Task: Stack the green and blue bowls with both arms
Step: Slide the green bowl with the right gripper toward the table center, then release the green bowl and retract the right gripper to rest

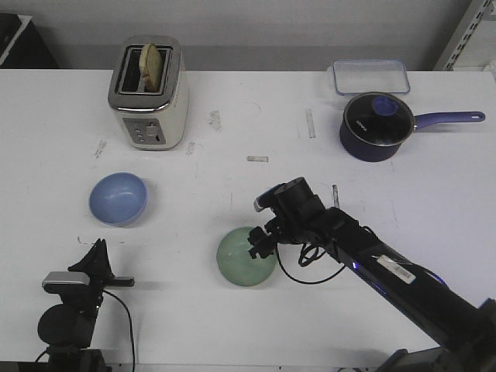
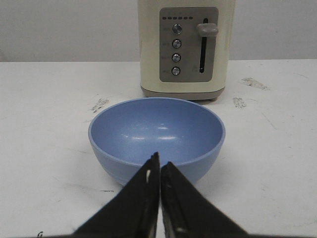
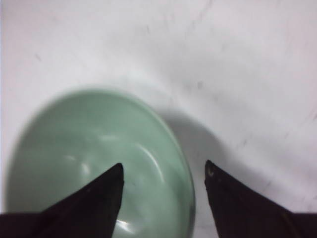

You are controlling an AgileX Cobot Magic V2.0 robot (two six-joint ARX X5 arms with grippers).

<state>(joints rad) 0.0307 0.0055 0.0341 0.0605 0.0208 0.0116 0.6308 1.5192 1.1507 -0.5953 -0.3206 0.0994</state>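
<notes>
Right pincer [image 3: 163, 171] straddles the green bowl's [image 3: 94, 163] rim, fingers spread; left pincer [image 2: 159, 168] closed near blue bowl [image 2: 156, 131].

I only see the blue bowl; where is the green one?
In the front view the green bowl sits near the table's front edge, centre, under the right gripper, right of the blue bowl.

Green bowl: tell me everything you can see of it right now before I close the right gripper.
The green bowl is small, round and smooth, pale mint, with a glossy look like plastic or glazed ware. It sits upright and empty on the white table, near the front centre. The right gripper is open and straddles its rim, one finger over the inside, the other outside; whether either touches it is unclear. Nothing else touches it.
</notes>
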